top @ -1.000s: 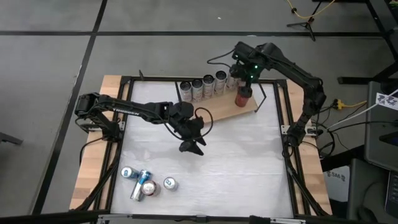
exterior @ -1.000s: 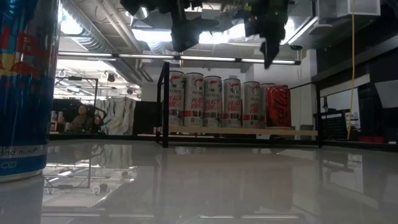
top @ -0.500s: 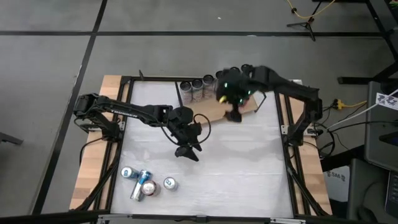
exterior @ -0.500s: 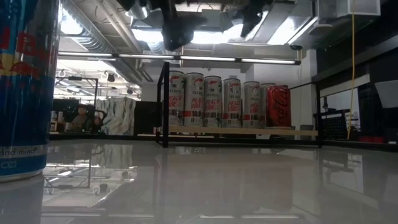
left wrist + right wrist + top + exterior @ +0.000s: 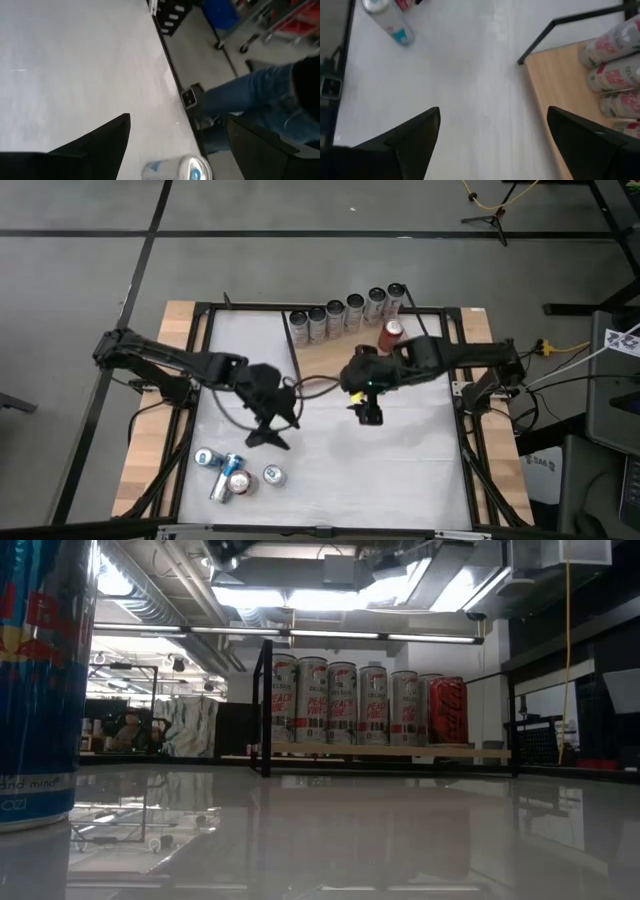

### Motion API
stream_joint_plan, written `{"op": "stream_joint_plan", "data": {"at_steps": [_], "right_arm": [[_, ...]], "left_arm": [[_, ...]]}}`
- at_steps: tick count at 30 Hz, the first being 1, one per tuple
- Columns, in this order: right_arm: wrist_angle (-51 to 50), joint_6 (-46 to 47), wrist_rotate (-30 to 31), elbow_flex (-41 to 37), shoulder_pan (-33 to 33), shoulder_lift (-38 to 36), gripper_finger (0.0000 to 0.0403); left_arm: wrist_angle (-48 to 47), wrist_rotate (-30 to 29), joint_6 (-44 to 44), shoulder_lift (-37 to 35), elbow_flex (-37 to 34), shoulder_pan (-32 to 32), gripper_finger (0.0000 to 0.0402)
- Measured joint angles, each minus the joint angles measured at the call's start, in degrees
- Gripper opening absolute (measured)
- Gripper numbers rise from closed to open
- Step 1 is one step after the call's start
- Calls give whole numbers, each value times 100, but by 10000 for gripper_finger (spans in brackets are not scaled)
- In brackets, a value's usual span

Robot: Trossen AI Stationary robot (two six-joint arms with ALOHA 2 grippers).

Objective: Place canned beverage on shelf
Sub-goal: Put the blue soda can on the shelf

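in the high view the shelf (image 5: 335,350) lies in the upper middle of the frame, at the far edge of the white surface (image 5: 400,470). six pale cans (image 5: 345,315) stand in a row along its back, and a red can (image 5: 391,332) stands upright on the board just beside the row's right end. in the low view the same seven cans line up on the board inside the black wire frame, the red one at the right.

the right end effector (image 5: 368,413) hangs over bare surface in the centre of the frame, just below the shelf and apart from the red can; its fingers stand wide with nothing between them. the left end effector (image 5: 266,437) sits left of centre, above a cluster of loose cans (image 5: 236,475) in the lower left of the frame; its fingers are spread and hold nothing.

a tall blue can (image 5: 38,680) fills the left edge of the low view. the left wrist view shows a person's legs in jeans (image 5: 245,97) beyond the surface.
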Motion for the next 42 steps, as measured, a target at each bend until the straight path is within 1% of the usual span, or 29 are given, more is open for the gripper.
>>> {"op": "stream_joint_plan", "data": {"at_steps": [3,8,11,13,17,24,28,33,39,42], "right_arm": [[210,161,147,0,190,2,363],[551,172,180,0,383,2,363],[741,172,174,0,379,2,363],[827,172,173,0,374,2,363],[1067,168,169,-2,361,5,363],[1332,163,124,-2,365,55,363],[1359,77,89,-33,365,72,363],[1300,-3,84,-48,365,92,363],[1296,-6,82,-48,365,87,363],[1246,-13,84,-48,365,87,363]], "left_arm": [[-175,-421,210,-23,0,-441,315],[-775,-1173,620,-18,0,-1155,315],[-1093,-1669,699,-16,-2,-1428,315],[-1141,-1846,699,-16,-2,-1544,315],[-1159,-2046,705,14,-2,-1694,315],[-1171,-2134,717,166,-7,-2004,314],[-1143,-2443,704,391,-7,-2208,314],[-853,-2775,513,728,-8,-2356,314],[-766,-2771,-38,1003,-9,-2440,314],[-674,-2774,-77,1044,-9,-2497,314]]}}
